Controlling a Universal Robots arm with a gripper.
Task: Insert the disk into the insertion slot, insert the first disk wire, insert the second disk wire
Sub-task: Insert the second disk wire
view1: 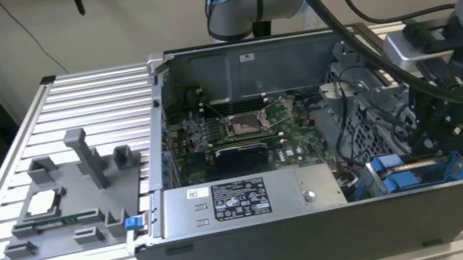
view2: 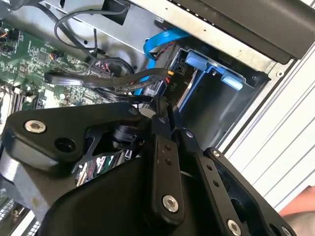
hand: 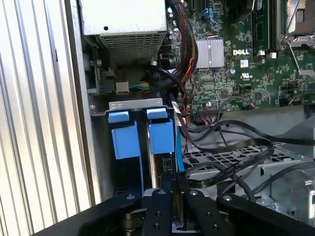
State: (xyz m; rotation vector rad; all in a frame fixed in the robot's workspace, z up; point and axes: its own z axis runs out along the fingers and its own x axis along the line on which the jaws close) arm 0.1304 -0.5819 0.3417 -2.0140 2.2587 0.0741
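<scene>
The disk (hand: 160,168) stands edge-on in its blue carrier in the insertion slot (hand: 135,104), a grey bay with blue clips at the case's front corner (view1: 407,179). My gripper (hand: 172,189) is shut on a black disk wire's plug beside the disk, fingers pressed together around it. In the second wrist view the fingertips (view2: 162,105) sit at the mouth of the bay (view2: 216,98). Black flat disk wires (hand: 221,169) lie across the grey cage beside the slot. A black power plug (view2: 172,88) hangs close to the fingertips, and a blue cable (view2: 160,42) curls above the bay.
The silver power-supply box (view1: 252,196) sits beside the bay. The motherboard (view1: 241,128) with its socket fills the case floor. A bundle of cables (hand: 172,83) crosses near the slot. A grey fixture (view1: 66,198) stands on the slatted table at the exterior view's left.
</scene>
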